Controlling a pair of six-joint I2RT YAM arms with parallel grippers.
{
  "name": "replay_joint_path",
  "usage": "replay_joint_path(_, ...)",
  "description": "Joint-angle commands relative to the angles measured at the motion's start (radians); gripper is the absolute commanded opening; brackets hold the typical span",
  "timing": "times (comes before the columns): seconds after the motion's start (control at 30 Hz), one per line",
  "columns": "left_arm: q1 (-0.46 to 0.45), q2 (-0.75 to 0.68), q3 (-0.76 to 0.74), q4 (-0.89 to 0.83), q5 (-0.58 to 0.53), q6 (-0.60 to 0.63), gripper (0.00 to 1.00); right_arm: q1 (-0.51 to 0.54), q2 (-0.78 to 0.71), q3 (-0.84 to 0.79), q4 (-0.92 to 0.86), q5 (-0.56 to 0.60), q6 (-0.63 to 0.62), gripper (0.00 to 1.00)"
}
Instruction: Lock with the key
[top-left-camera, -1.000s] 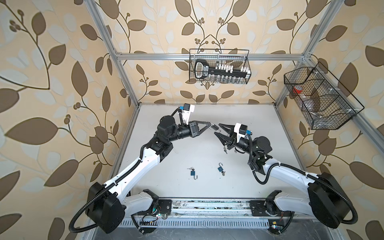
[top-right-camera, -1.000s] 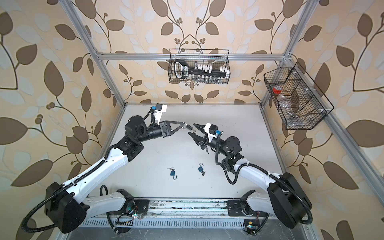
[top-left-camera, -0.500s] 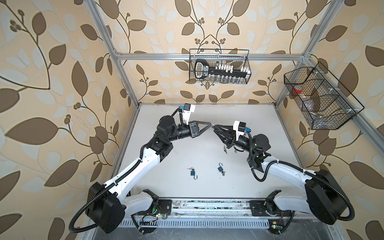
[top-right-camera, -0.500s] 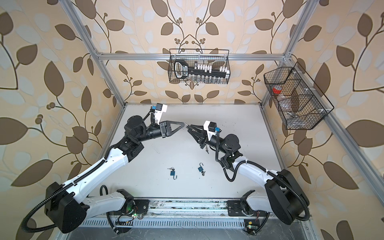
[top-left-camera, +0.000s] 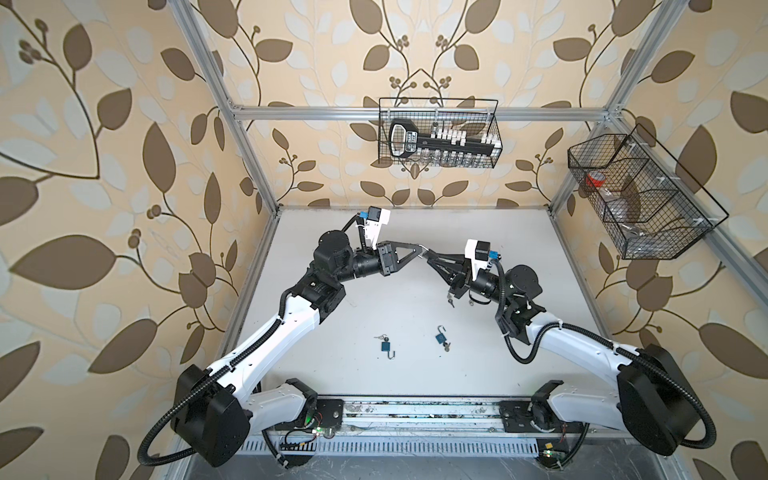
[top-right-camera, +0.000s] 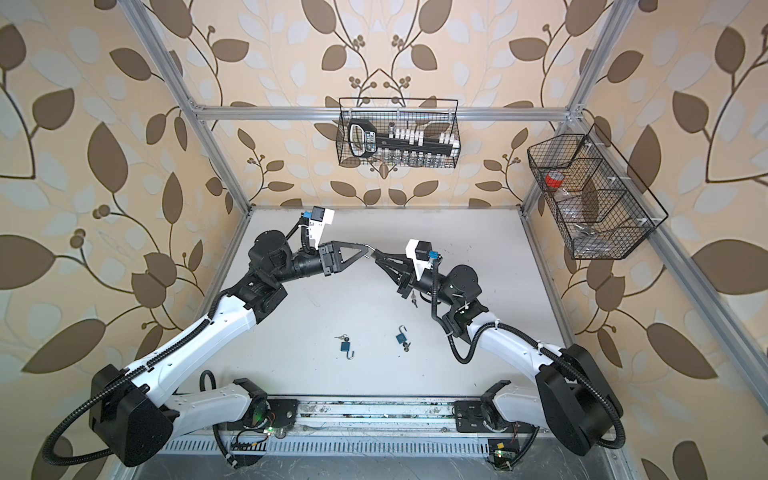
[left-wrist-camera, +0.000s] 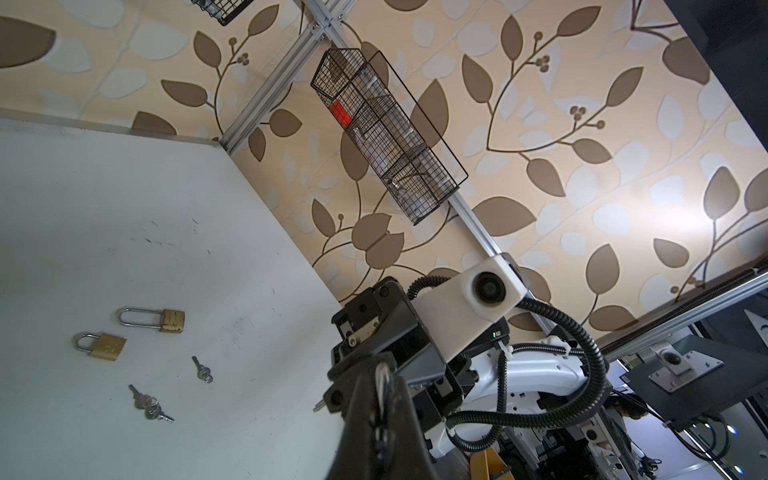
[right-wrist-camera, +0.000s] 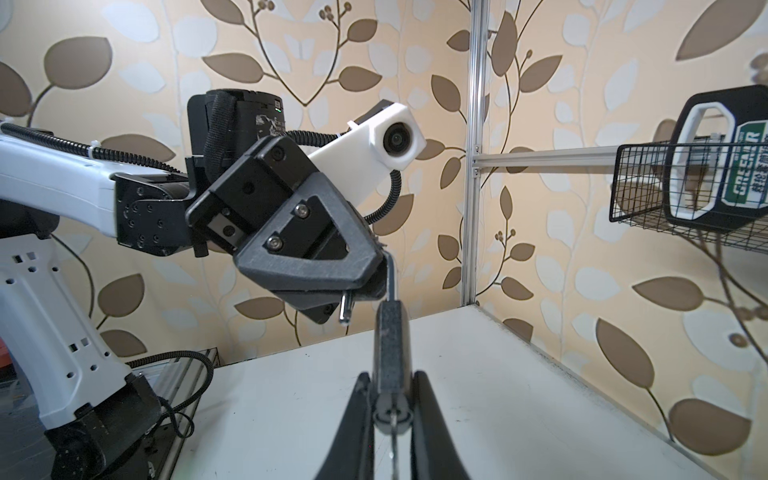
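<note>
**benchrat:** Which hand is actually set up for the lock-up here? I can't read the geometry.

**yam_fan:** Big stuff first. The left arm and right arm both reach in over the surface and meet nose to nose in mid-air. So neither is nearer, they're both on it. The left hand is clenched on the shackle. The right hand is clamped across the padlock body, 1 finger on each side as far as the wrist view shows.

**benchrat:** So which way does the thing point?

**yam_fan:** The long axis runs straight out from the right hand's fingertips into the left hand's, body at the right-hand end, shackle at the left-hand end. That's the bit that matters imo. 1 leg of the shackle goes into the body. The free leg pokes out of the left hand, off to the side of that axis and apart from the body, so the lock is open. My guess is the free leg has to swing round over its hole, then the 2 hands push toward each other along the axis.

**benchrat:** And the key?

**yam_fan:** Something thin hangs from the keyhole end, deep between the right hand's fingers, on the wrist side of the body. It's probably the key, but it's edge-on so I can't swear. If so, neither hand is free to turn it.
</note>
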Motion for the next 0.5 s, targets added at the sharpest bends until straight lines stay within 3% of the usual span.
replay_joint_path(0.0,0.005,-0.011,0.048,-0.016,0.057,0.085,0.0,-0.01,-0.048,0.039,-0.045,0.024,0.046,0.0)
replay_joint_path(0.1,0.005,-0.005,0.05,-0.017,0.075,0.129,0.0,-0.01,-0.082,0.048,-0.125,0.064,0.097,0.0)
replay_joint_path(0.2,0.005,0.001,0.056,-0.026,0.087,0.173,0.0,-0.01,-0.105,0.114,-0.328,0.145,0.185,0.0)
replay_joint_path(0.47,0.005,0.012,0.086,-0.049,0.105,0.247,0.0,-0.034,-0.154,0.127,-0.363,0.035,0.217,0.0)
